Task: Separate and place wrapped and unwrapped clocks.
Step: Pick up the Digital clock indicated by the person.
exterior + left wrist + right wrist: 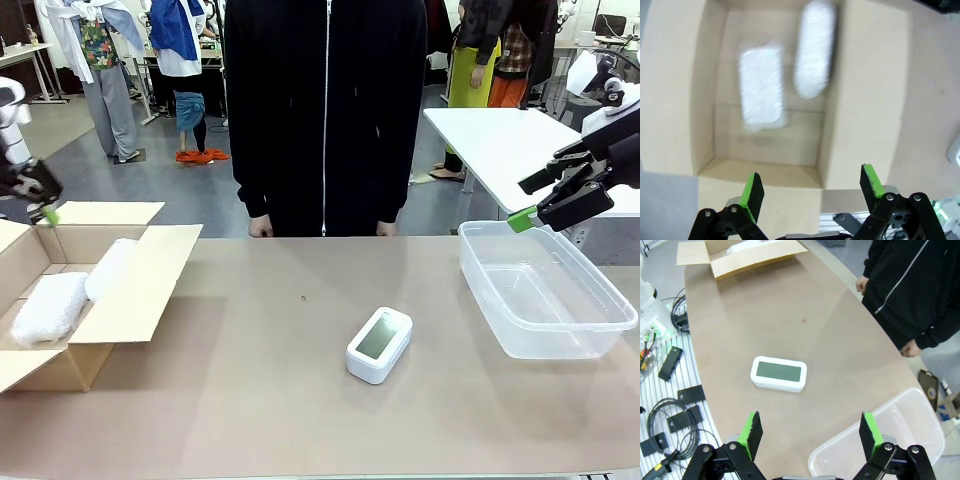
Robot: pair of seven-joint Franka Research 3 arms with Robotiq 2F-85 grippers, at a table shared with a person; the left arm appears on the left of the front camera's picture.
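At table (250, 400) centre, bare clock (379, 344), two wrapped bundles (48, 308) in cardboard box (150, 290) at 9 o'clock, clear tub (483, 280) at 3 o'clock, left gripper (811, 184) and right gripper (811, 425) both released, empty

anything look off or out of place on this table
Nothing spilled or damaged. The bare clock lies skewed mid-table, outside the clear tub; both wrapped bundles sit in the cardboard box.

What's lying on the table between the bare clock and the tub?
Nothing. The front view shows bare table between the clock and the tub, and the right wrist view agrees.
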